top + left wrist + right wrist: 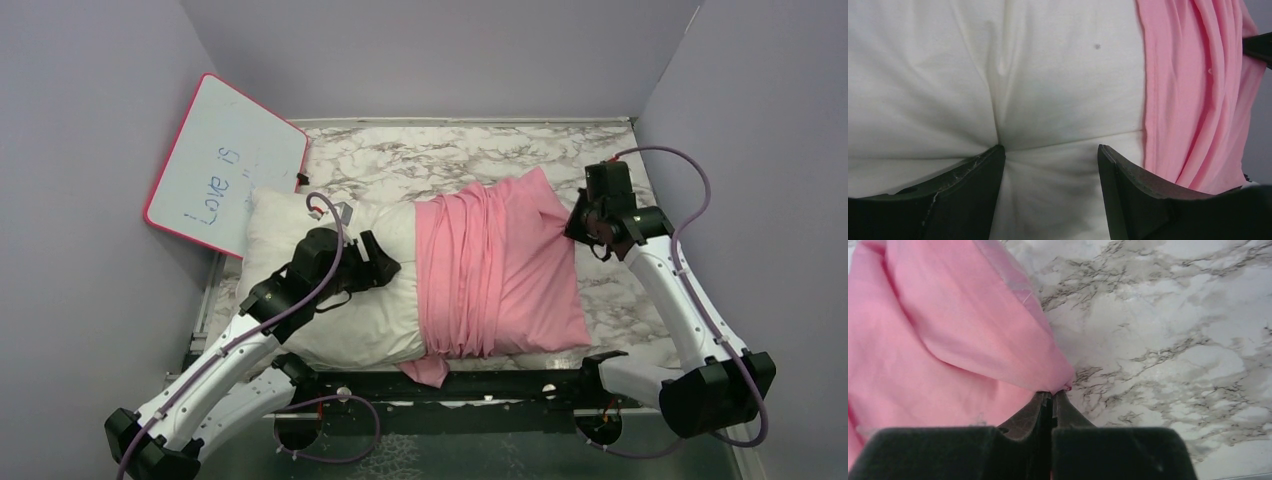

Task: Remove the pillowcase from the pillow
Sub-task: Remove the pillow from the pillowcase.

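Observation:
The white pillow (300,300) lies across the marble table, its left half bare. The pink pillowcase (500,270) is bunched in folds over its right half. My left gripper (385,265) presses down into the bare pillow (1048,75) just left of the pillowcase (1193,90). Its jaws (1049,150) stand wide, the tips dug in with a hump of pillow squeezed between them. At the pillow's far right end, my right gripper (572,228) is shut on the right edge of the pillowcase (948,340), which is pinched at the fingertips (1053,392).
A pink-framed whiteboard (225,165) reading "Love is" leans against the left wall, touching the pillow's back left corner. Grey walls close in the marble table (430,160) on three sides. Bare marble (1173,340) shows to the right of the pillow.

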{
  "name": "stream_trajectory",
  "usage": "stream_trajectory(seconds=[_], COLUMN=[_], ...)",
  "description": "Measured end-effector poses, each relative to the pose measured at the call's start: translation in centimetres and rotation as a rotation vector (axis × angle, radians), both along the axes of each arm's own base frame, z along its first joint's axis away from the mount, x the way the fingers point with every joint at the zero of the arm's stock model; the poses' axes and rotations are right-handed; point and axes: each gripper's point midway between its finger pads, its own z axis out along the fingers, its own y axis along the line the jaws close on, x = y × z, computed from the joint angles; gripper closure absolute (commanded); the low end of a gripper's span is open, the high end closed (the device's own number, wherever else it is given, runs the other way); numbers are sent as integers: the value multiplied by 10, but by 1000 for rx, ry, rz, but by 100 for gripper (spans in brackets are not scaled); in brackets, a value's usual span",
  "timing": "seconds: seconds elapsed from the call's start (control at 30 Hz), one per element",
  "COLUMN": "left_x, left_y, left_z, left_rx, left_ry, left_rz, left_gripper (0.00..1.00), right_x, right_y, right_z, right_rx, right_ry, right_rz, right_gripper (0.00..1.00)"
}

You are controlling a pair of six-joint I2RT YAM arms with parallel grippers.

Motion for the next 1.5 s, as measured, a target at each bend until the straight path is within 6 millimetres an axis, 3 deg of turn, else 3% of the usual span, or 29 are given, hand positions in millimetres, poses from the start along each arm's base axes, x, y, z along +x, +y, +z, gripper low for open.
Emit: stream_trajectory(seconds=[0.1, 0.2, 0.23, 0.47, 0.63, 0.77, 0.87, 0.97, 1.0, 1.1, 1.23, 1.33, 1.5], left_x=[0, 0, -1, -6, -8, -7, -8, -9, -10, -10, -7, -4, 4], left_y=[0, 0, 0, 0, 2, 3, 4, 4, 3, 0, -2, -3, 1], left_z=[1, 1, 1, 5, 8, 8, 11, 15, 16, 15, 11, 7, -12], left_rx=[-2, 3, 2, -23, -41, -73, -106, -123, -126, -117, -93, -84, -87], left_ry=[-4, -8, -8, -28, -42, -43, -46, -51, -52, -47, -39, -33, 1], left_rz=[-1, -6, -10, -23, -17, 17, 38, 38, 33, 12, 1, 4, 85], left_gripper=[28, 28, 28, 26, 26, 25, 23, 22, 22, 22, 24, 30, 31], right_x=[-2, -11, -17, -53, -60, -55, -45, -39, -36, -30, -19, -6, 11], right_y=[17, 38, 42, 51, 44, 48, 54, 63, 66, 66, 40, 19, -17], right_z=[-3, -6, -9, -32, -46, -61, -71, -72, -71, -67, -52, -20, 43], right_rx=[81, 177, 204, 275, 249, 258, 278, 318, 327, 335, 233, 155, 45], right_ry=[21, 29, 39, 82, 103, 159, 175, 152, 139, 111, 48, -61, -249], right_rz=[73, 159, 179, 223, 198, 191, 204, 238, 245, 222, 97, 18, -117], right_gripper=[68, 34, 27, 7, 6, 8, 34, 75, 83, 87, 90, 91, 94])
